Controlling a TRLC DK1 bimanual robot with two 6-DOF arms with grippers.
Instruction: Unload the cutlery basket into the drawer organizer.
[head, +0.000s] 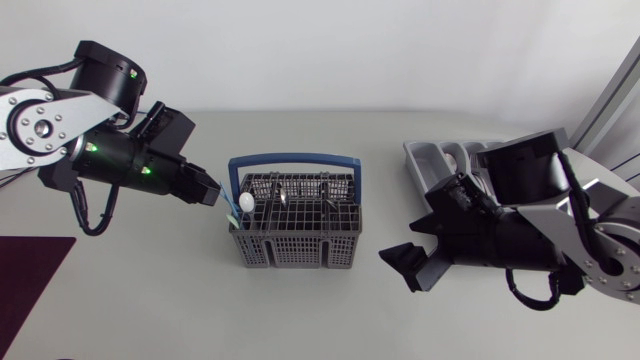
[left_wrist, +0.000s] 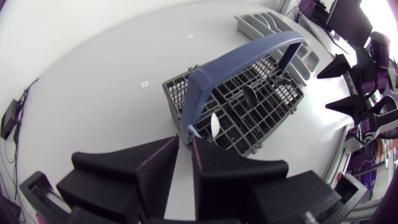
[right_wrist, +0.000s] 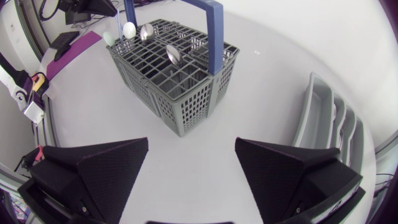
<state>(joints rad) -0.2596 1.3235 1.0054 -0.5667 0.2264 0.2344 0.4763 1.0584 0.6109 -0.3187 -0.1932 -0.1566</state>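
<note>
Barely started: spoons stand in the cutlery basket (head: 295, 240) mid counter (head: 330, 320); drawer organizer (head: 425, 158) looks near empty. Left claw (head: 207, 192), narrowly apart, empty, beside white spoon (head: 245, 202). Right claw (head: 405, 265) wide apart, empty.

The right arm (head: 530, 225) hides much of the drawer organizer (head: 427, 160).

The blue handle (head: 295, 158) arches over the basket (head: 295, 247); open table (head: 385, 215) lies between basket and organizer (head: 425, 160).
</note>
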